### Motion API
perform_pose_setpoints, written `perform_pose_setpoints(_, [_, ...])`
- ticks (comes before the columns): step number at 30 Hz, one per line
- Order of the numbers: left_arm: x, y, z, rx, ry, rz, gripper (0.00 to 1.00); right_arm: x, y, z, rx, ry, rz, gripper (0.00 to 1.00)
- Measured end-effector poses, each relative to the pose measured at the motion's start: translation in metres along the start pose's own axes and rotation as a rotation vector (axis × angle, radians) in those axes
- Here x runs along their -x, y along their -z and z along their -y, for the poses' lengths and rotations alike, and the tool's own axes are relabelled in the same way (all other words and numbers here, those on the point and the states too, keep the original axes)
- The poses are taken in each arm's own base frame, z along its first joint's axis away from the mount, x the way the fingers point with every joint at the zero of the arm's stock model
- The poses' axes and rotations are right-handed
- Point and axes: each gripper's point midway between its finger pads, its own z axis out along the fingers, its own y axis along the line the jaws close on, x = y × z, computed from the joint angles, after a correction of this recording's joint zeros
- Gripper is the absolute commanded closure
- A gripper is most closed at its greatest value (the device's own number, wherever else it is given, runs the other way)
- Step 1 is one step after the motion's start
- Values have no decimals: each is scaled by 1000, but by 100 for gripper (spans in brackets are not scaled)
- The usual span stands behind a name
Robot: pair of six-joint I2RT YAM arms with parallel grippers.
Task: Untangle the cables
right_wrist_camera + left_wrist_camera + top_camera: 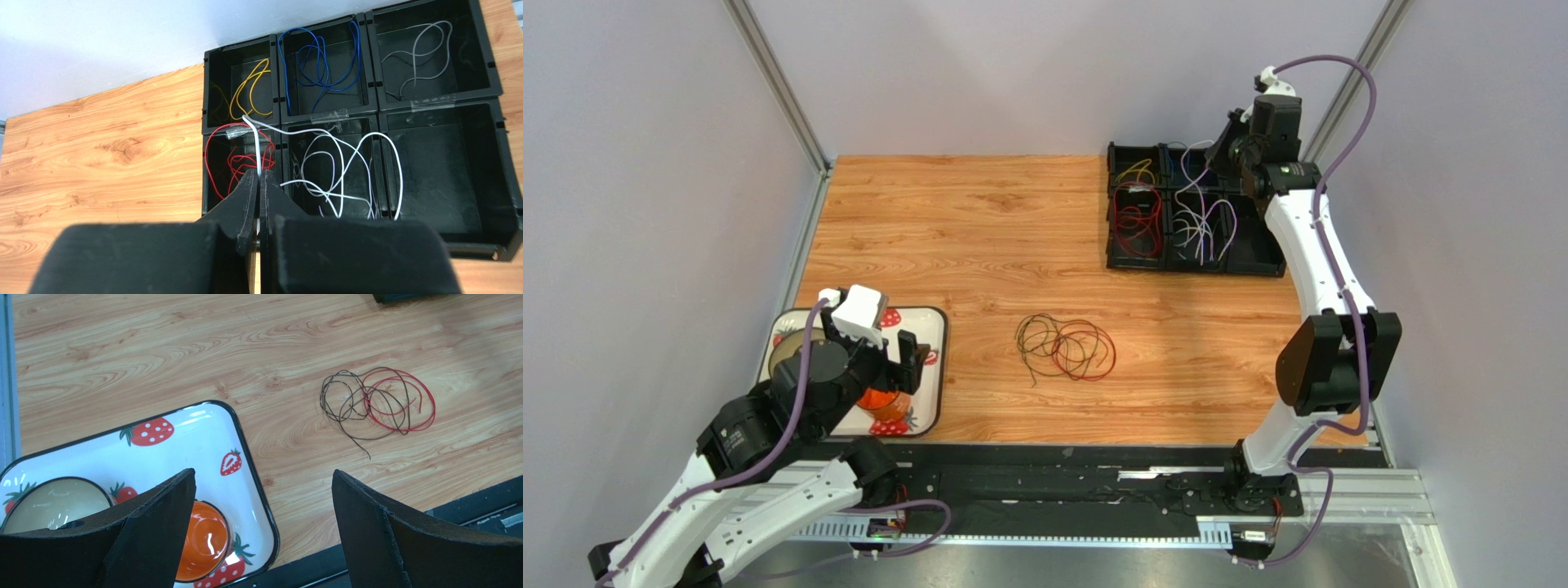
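Observation:
A loose tangle of red and dark brown cables (1065,348) (377,404) lies on the wooden table, touched by neither gripper. My left gripper (913,364) (264,473) hangs open and holding nothing over the corner of a strawberry tray, left of the tangle. My right gripper (1228,147) (259,173) is over the black compartment box (1120,251) (374,61), shut on a white cable (253,131). That cable runs from the fingertips across the red-cable compartment (236,162) to the white cables (344,165). Other compartments hold yellow (251,86), blue (319,61) and grey (423,55) cables.
The strawberry-patterned tray (928,321) (202,425) at the left holds an orange cup (205,539) and a tan bowl (52,505). Grey walls enclose the table on three sides. A black rail (1075,490) runs along the near edge.

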Motion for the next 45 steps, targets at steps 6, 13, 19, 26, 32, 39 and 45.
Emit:
perform_pose_setpoints(6, [0,-1,1,-6,-4,1,11,-27,-20,13,-16,9,-20,100])
perform_pose_setpoints(13, [2,-2,3,-13,1,7,11,-58,-38,37,-83,11,-56,100])
perform_pose_setpoints(19, [2,-2,3,-15,1,8,11,-78,-45,60,-135,-5,-89,100])
perform_pose_setpoints(26, [2,-2,4,-18,1,9,12,-87,-53,87,-185,-32,-90,100])
perform_pose_setpoints(32, [2,-2,4,-19,1,9,12,-99,-69,95,-193,-48,-94,100])
perform_pose_setpoints(39, [1,-3,4,-19,1,5,12,-122,-76,102,-198,-63,-129,100])
perform_pose_setpoints(45, [1,-3,4,-16,3,5,12,-132,-80,99,-178,-68,-174,100])
